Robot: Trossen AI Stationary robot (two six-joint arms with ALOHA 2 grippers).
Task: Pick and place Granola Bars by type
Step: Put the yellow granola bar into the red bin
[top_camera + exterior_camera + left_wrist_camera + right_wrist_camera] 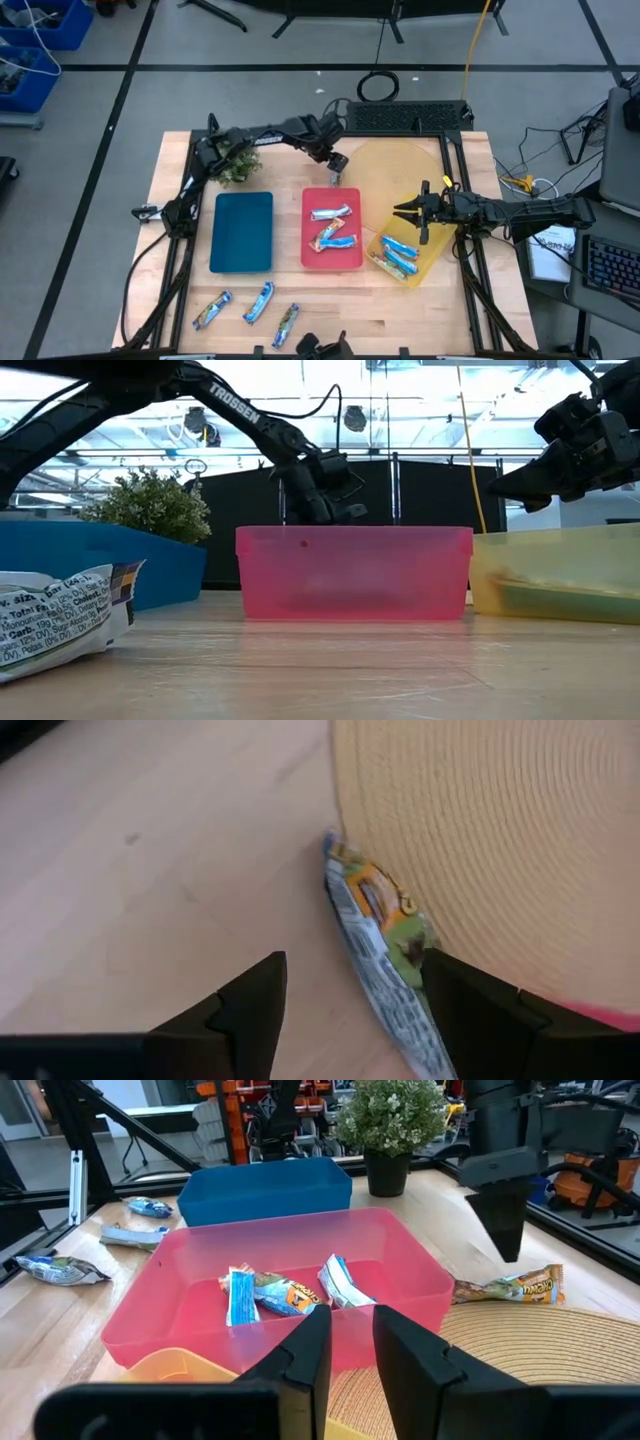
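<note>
My left gripper (336,170) (355,962) is open and hangs just above one granola bar (378,925) (512,1287). That bar has orange and green marks and lies flat on the table against the rim of a round woven mat (400,172), behind the red tray (310,258). In the left wrist view one finger stands on each side of the bar. My right gripper (413,216) (350,1325) is narrowly open, holds nothing and hovers over the yellow tray (432,262). Three bars (332,228) lie in the red tray, a few (397,256) in the yellow one, three more (259,301) near the table's near edge.
A blue tray (242,232) sits left of the red one. A small green plant (236,166) stands at the far left, under my left arm. One wrapper (60,615) lies close to the low camera. A keyboard (405,117) sits beyond the table's right edge.
</note>
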